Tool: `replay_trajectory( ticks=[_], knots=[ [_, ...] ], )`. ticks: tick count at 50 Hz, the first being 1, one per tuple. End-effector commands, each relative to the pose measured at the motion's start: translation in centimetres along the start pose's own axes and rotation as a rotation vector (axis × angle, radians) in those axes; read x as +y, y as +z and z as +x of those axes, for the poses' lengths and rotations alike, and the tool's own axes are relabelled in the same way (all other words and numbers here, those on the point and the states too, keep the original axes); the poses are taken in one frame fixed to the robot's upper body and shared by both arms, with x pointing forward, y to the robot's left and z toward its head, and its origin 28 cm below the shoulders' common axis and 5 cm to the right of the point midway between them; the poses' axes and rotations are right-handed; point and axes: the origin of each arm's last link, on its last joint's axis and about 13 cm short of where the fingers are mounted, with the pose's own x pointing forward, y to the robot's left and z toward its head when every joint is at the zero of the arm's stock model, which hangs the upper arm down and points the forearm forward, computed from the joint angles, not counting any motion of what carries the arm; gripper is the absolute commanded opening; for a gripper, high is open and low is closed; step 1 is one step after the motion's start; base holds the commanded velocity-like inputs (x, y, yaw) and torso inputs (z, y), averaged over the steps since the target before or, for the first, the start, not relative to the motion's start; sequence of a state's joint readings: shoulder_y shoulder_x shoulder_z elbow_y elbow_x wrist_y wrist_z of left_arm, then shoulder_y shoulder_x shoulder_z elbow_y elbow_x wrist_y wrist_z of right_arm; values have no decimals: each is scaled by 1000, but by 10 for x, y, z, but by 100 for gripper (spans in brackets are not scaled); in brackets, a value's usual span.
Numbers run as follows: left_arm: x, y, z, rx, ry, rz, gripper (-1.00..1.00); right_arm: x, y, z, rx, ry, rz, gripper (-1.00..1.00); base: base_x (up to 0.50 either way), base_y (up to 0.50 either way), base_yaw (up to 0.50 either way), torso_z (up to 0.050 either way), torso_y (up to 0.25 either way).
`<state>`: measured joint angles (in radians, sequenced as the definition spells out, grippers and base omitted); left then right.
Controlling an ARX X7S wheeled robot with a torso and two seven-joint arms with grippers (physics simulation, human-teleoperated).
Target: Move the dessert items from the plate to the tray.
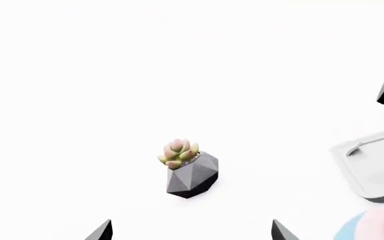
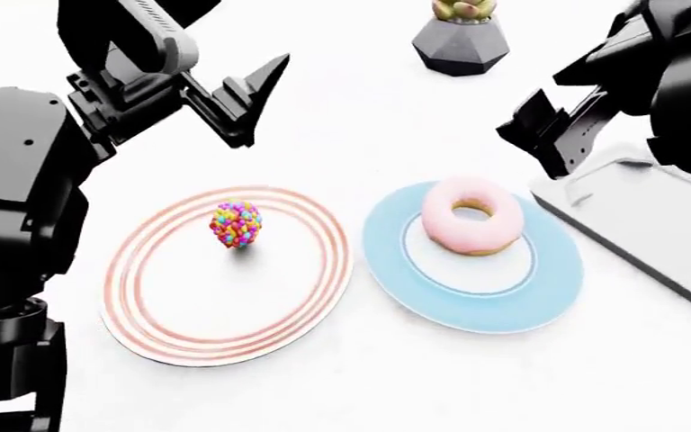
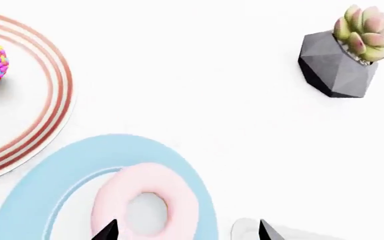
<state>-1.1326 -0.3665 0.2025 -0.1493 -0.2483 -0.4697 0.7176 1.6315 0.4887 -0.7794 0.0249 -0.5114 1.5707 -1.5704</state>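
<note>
A pink-frosted donut lies on a blue plate. To its left a candy-bead ball sits on a white plate with red rings. The grey tray lies at the right, partly under my right arm. My right gripper hovers open above the gap between the donut and the tray's corner, holding nothing. Open and empty as well, my left gripper hangs high behind the ringed plate. In the left wrist view its fingertips stand wide apart over bare table.
A succulent in a faceted grey pot stands at the back, between the two arms; the left gripper faces it. The table top is plain white. My own dark left arm fills the head view's left edge.
</note>
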Motion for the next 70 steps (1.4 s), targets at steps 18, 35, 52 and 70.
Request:
replay_trajectory(
  ticks=[18, 35, 52, 70],
  knots=[
    [26, 10, 6, 56, -60, 21, 100, 4, 32, 4, 168, 282, -157, 100, 0, 0, 0, 19, -42],
    [19, 5, -1, 81, -104, 14, 100, 10, 30, 3, 177, 298, -156, 100, 0, 0, 0, 27, -59],
    [16, 5, -2, 74, -127, 14, 100, 12, 28, 2, 180, 303, -152, 100, 0, 0, 0, 41, -180],
    [26, 13, 4, 33, -48, 4, 100, 14, 34, -10, 218, 300, -181, 100, 0, 0, 0, 27, -120]
  ],
)
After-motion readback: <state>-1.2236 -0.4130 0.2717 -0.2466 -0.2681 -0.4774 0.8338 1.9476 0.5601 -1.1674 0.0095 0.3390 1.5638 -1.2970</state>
